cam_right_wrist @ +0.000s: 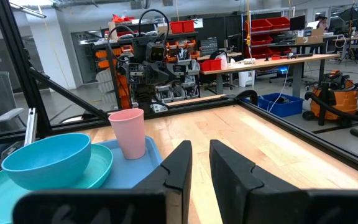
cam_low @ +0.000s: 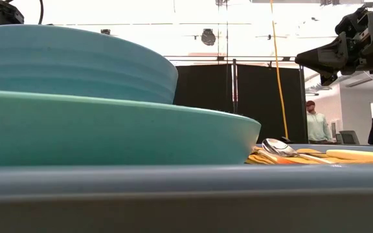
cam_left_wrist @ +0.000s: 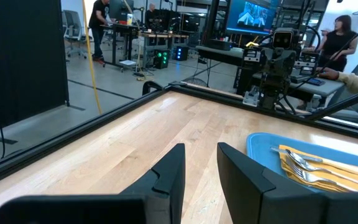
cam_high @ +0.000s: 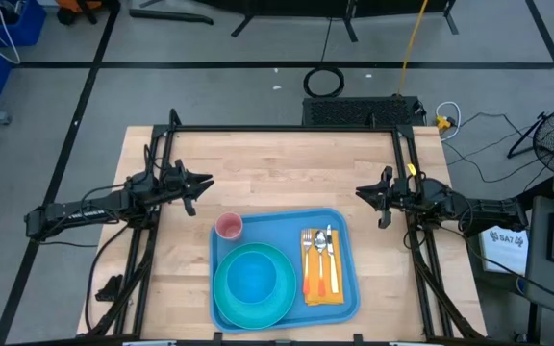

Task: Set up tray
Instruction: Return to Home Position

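Tray: we find the light-blue tray [cam_high: 275, 223] lying flat on the wooden worktop [cam_high: 277, 163], between the two arms and toward the edge at the bottom of the high view.
On the tray: a teal plate [cam_high: 288, 294] with a teal bowl [cam_high: 253, 277] sitting in it fills the left part. A pink cup [cam_high: 229, 226] stands upright at the far left corner, just beside the plate. A yellow napkin [cam_high: 323, 300] lies on the right part, with the cutlery [cam_high: 321, 252] side by side on top of it.
Around: a black frame [cam_high: 287, 128] borders the worktop, and in the low view we see people [cam_low: 315, 123] in the room beyond.
Blocked: in the low view, the tray's near rim fills the bottom, and the plate and bowl cover the left side, so the cup is hidden there.
Easy to make out: from above we can tell the cutlery pieces apart as a fork, a spoon and a knife.
Left gripper [cam_high: 207, 183]: above bare worktop, well apart from the tray's left side. Its jaws are a narrow gap apart, gripping and touching nothing.
Right gripper [cam_high: 359, 192]: above bare worktop, off the tray's far right corner. Its jaws are likewise slightly apart and empty.
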`<action>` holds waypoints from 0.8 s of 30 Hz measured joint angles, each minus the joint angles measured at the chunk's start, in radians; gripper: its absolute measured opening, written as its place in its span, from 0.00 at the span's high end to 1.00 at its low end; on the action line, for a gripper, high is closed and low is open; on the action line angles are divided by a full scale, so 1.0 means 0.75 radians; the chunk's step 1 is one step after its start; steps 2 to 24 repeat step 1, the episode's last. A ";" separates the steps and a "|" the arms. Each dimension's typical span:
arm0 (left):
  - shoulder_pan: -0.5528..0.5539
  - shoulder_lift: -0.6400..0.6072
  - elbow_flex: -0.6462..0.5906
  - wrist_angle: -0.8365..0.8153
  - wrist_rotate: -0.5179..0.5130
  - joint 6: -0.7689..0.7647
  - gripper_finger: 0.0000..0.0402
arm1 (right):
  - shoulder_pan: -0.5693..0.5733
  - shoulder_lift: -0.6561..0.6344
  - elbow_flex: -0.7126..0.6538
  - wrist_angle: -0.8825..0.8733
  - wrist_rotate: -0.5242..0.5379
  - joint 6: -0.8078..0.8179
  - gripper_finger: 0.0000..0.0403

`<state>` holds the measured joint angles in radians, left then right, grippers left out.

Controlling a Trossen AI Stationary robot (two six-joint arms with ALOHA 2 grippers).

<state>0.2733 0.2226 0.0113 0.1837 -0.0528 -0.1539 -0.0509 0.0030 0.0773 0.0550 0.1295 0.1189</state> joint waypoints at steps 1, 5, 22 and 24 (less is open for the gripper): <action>0.000 0.000 0.000 0.000 0.000 0.000 0.76 | 0.000 0.000 0.000 0.000 0.000 0.000 0.88; 0.000 0.000 0.000 0.000 0.000 0.000 0.76 | 0.000 0.000 0.000 0.000 0.000 0.000 0.88; 0.000 0.000 0.000 0.000 0.000 0.000 0.76 | 0.000 0.000 0.000 0.000 0.000 0.000 0.88; 0.000 0.000 0.000 0.000 0.000 0.000 0.76 | 0.000 0.000 0.000 0.000 0.000 0.000 0.88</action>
